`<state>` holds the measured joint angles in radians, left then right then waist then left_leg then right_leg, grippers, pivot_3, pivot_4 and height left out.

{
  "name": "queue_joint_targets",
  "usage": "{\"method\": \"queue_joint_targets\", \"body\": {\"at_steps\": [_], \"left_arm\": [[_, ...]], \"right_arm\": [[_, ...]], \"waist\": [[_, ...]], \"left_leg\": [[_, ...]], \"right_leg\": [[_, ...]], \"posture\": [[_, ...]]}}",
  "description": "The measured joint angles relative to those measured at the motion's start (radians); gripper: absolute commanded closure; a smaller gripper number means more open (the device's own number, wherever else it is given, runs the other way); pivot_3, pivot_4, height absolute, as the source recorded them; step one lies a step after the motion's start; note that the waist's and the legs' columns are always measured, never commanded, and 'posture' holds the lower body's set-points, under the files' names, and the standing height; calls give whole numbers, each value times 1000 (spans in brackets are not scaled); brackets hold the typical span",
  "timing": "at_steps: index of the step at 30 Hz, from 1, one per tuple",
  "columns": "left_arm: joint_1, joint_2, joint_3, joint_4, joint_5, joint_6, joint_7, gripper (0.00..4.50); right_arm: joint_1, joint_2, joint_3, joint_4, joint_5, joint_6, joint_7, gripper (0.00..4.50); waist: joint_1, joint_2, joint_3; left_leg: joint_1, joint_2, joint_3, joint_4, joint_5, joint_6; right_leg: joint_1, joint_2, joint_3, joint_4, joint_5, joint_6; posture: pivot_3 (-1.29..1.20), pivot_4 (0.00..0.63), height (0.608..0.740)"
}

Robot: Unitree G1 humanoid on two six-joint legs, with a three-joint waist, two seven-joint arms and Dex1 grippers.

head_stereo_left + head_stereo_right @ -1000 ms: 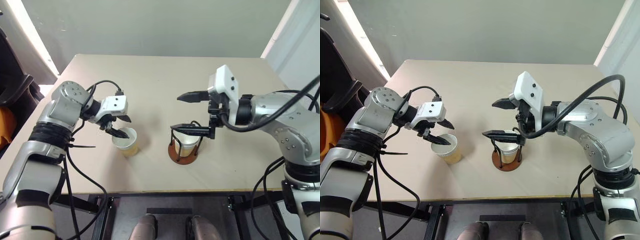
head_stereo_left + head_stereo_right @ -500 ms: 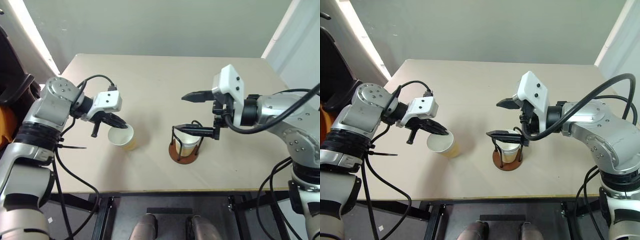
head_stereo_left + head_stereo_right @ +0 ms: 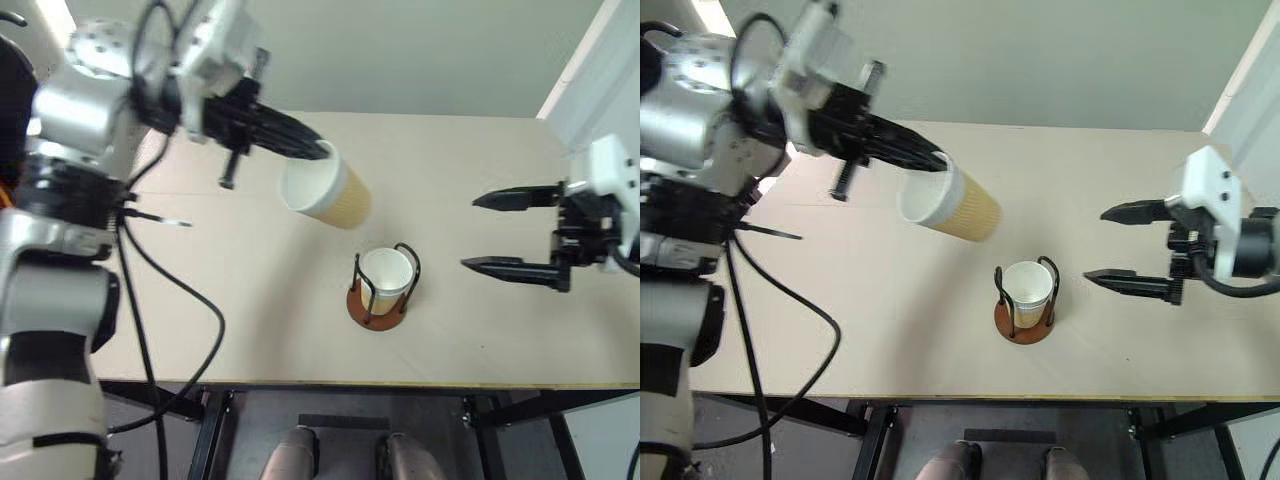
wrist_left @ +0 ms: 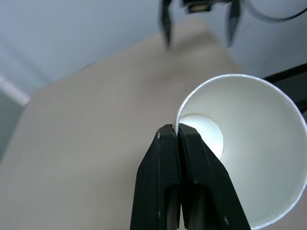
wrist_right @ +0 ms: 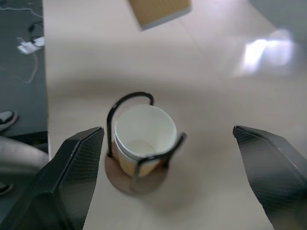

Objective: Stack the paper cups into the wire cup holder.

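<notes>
From the head views, a beige table [image 3: 200,330] stands before a grey-green wall; the left claw [image 3: 318,152] is closed on the rim of a paper cup [image 3: 330,190] held tilted above the table, its mouth toward the robot's left. In the left wrist view the fingers [image 4: 182,182] pinch the white rim. In the right wrist view the right claw [image 5: 168,177] stands wide apart and holds nothing, and the wire cup holder [image 5: 139,175] with cups upright inside lies between its fingers, farther off.

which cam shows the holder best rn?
Right wrist view: the holder sits centred between the open right gripper fingers, wire loops and the cup inside clear. The eye views show it smaller, from above.
</notes>
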<state>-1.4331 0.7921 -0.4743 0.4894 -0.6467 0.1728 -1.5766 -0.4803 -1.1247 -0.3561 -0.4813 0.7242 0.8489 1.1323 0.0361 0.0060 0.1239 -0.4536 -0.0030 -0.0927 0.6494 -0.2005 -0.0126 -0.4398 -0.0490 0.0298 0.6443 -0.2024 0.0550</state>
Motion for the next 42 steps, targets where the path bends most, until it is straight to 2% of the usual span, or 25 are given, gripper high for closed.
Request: {"method": "queue_joint_targets", "body": {"at_steps": [5, 15, 29, 36, 39, 42], "left_arm": [[-71, -90, -139, 97, -9, -112, 0, 4470], [-109, -190, -284, 242, -1, -241, 0, 4470], [-110, -257, -368, 273, 4, -282, -1, 4470], [-110, -313, -372, 339, 92, -318, -1, 4470], [-110, -318, -372, 341, 101, -318, -1, 3871], [-110, -336, -372, 347, 112, -318, -1, 2881]], "right_arm": [[34, 1, -25, -50, 52, -4, -13, 7], [104, 8, -91, -174, 164, 44, -131, 7], [145, -18, -131, -198, 224, 57, -200, 7], [149, -25, -131, -199, 233, 55, -217, 7], [154, -25, -131, -199, 233, 53, -221, 7], [154, -25, -129, -198, 233, 48, -225, 7]], "waist": [[-14, 2, 2], [-4, 2, 2], [11, 2, 2], [13, 2, 2], [13, 2, 2], [14, 2, 2]], "left_leg": [[-2, 1, 1, 7, -1, 2], [-4, -5, 3, 19, -8, 9], [-6, -8, 4, 23, -10, 10], [-6, -8, 4, 26, -11, 11], [-6, -8, 4, 26, -11, 11], [-6, -8, 4, 26, -11, 11]], "right_leg": [[1, 0, 2, 0, 0, 6], [7, -4, 3, -2, -4, 16], [7, -7, 3, -2, -6, 22], [9, -7, 4, -2, -6, 23], [9, -7, 4, -2, -6, 23], [9, -7, 4, -2, -6, 23]], "posture": [[0, 150, 740], [0, 150, 740], [0, 150, 740], [0, 150, 740], [0, 150, 740], [0, 150, 740]]}}
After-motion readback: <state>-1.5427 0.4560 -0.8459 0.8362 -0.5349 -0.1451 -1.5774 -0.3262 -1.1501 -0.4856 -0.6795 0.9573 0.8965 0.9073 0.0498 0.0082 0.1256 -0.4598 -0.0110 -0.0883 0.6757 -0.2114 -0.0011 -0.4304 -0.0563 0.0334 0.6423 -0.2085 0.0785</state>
